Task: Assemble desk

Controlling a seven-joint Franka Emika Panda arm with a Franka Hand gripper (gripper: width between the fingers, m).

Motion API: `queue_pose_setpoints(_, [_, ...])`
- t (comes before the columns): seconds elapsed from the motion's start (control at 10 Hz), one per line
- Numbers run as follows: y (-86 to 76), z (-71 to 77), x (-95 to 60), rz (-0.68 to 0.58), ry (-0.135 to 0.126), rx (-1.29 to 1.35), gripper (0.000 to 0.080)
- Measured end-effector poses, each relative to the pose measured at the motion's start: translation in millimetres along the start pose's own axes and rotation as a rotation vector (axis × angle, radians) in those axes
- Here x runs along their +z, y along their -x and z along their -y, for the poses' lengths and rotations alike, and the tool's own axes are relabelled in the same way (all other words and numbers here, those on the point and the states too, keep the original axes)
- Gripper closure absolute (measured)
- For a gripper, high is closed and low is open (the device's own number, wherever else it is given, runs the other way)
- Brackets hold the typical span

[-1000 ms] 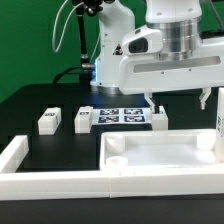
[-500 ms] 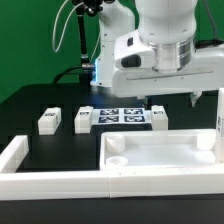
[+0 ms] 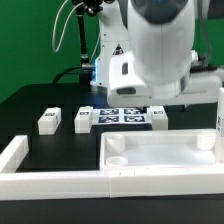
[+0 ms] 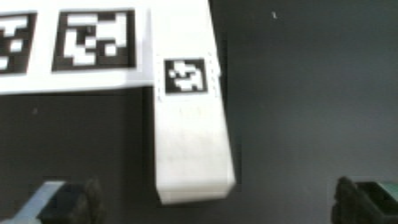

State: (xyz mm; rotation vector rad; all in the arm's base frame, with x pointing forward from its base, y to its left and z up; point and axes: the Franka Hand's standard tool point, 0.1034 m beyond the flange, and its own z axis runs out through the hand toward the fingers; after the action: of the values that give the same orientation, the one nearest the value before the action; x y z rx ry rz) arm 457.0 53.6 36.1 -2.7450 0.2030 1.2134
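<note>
Right now the claw [image 4: 214, 200] is hovering with its fingers [image 4: 63, 200] spread wide, nothing in them, over the end of a white leg [image 4: 192, 120] lying on the black desk [image 4: 311, 90] just beside the marker board [image 4: 71, 45], so it is probably needing to centre on that leg before descending and squeezing.

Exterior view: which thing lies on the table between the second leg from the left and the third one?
The marker board lies flat between the second leg and the third leg; the exterior view shows it.
</note>
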Motion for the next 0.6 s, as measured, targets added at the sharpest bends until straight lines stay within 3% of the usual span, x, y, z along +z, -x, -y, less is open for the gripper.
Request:
queue_pose_setpoints(0.3, [-3.5,-0.3,-1.6,-0.017,-0.001,0.008,0.0151])
queue_pose_setpoints(0.5, [-5.6,-9.9,16.9,0.019,-0.008,0.028,0.0151])
queue_pose_setpoints(0.6, [-7.2,-13.0,27.8,0.047,-0.026,0.046,0.0151])
